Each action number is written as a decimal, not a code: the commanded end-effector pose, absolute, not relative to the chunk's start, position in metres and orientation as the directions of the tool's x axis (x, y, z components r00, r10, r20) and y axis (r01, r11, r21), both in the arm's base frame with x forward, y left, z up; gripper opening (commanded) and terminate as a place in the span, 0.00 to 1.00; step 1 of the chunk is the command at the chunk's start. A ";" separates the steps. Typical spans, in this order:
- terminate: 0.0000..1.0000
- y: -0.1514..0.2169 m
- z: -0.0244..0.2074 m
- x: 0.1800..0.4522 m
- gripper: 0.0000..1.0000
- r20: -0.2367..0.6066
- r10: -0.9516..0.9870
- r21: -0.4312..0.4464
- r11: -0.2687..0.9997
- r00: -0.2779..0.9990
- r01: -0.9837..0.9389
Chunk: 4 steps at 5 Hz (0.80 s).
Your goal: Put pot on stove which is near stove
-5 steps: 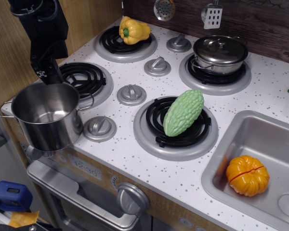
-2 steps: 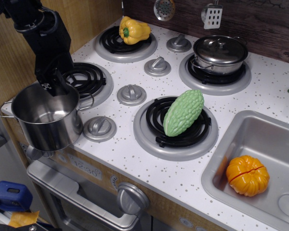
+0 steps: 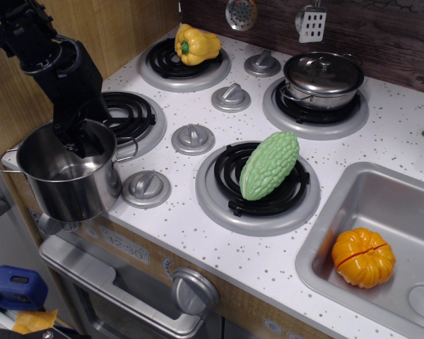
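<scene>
Over the last second the black tool (image 3: pixel 76 141) had dropped from above the rim to the back wall of the tall, lidless, shiny stainless-steel pot (image 3: pixel 67 176), its tip now dipping inside the far rim. How wide it stood, and whether it gripped the rim, could not be told; the arm's dark body hid the fingertips. The pot itself had not shifted: it sat at the front-left corner of the white speckled stovetop (image 3: pixel 198 233), overhanging the edge slightly, just in front of the round black-coil burner with a silver-grey rim (image 3: pixel 131 116). That descent suggested a rim grasp was being set up, with lifting and placing not yet begun.

The target burner looked bare, so the short carry back and right appeared open. A grey control knob (image 3: pixel 147 187) stood just beside the pot's right side, and the pot's thin loop handle pointed toward it. The other 3 burners were taken: a yellow toy bell pepper (image 3: pixel 196 44) at the rear left, a shallower lidded steel pot (image 3: pixel 323 78) at the rear right, a bumpy green gourd (image 3: pixel 270 164) at the front right. An orange toy pumpkin (image 3: pixel 363 257) lay in the grey sink (image 3: pixel 353 205), well apart.
</scene>
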State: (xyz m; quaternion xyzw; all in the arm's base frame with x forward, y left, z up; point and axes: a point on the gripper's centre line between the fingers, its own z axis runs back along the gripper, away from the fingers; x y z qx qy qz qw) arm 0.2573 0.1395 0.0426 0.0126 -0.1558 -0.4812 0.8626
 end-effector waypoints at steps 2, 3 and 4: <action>0.00 0.145 0.050 0.261 0.00 0.237 -0.835 0.225 0.545 0.497 0.808; 0.00 0.146 0.055 0.266 0.00 0.227 -0.845 0.249 0.531 0.484 0.810; 0.00 0.147 0.067 0.274 0.00 0.192 -0.869 0.293 0.494 0.456 0.819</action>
